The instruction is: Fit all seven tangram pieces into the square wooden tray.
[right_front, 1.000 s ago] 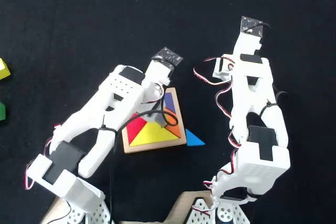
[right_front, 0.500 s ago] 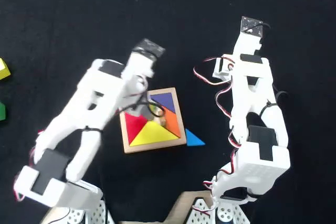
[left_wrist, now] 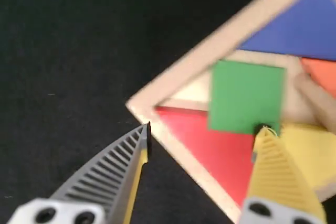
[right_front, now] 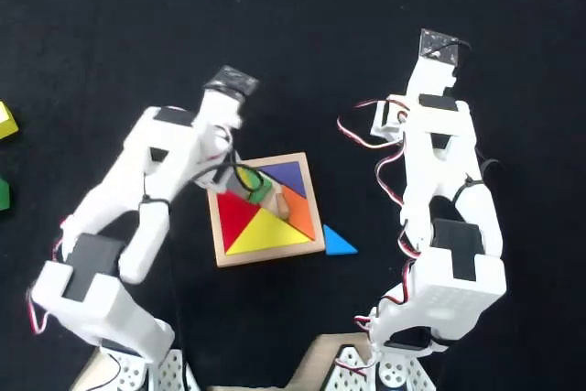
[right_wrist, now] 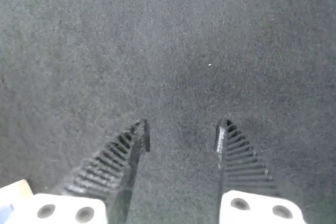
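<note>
The left hand hangs wide open, empty, above a corner of the square wooden tray — the green square tangram piece lies askew inside, right by one fingertip. The small blue triangle sits on the desk just outside the tray, on the side of the right arm.

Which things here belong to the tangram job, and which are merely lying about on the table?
Job: wooden tray; green square, red triangle, yellow triangle, blue piece and orange piece in it; blue triangle beside it.
Lying about: yellow block, green block, far off.
</note>
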Robot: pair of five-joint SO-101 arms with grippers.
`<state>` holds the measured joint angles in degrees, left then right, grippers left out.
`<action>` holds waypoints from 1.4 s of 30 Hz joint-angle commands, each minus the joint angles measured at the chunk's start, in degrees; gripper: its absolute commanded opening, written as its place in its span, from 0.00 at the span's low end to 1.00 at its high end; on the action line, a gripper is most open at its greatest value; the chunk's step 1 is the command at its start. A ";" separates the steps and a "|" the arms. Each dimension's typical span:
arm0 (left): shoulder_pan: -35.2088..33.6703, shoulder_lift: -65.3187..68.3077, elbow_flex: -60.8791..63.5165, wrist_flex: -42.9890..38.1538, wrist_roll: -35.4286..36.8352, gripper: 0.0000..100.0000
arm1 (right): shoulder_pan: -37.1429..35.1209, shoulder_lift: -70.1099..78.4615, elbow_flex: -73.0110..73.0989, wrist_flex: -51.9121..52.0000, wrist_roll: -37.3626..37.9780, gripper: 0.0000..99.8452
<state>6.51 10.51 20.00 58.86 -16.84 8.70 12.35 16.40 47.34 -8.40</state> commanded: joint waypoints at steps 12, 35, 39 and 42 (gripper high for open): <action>1.89 3.60 -7.08 -0.44 -1.32 0.31 | 0.70 -0.40 -3.12 0.53 0.62 0.21; 11.21 -0.53 -5.32 8.44 5.10 0.31 | 0.79 -0.40 -3.21 0.53 0.62 0.21; 13.05 -1.32 -4.09 7.21 7.47 0.31 | 0.79 -0.40 -3.21 0.53 0.62 0.21; 13.85 -1.32 -4.44 7.21 8.35 0.31 | 0.79 -0.40 -3.21 0.53 0.62 0.21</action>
<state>19.16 12.18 16.22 66.77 -9.54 8.70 12.35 16.40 47.34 -8.40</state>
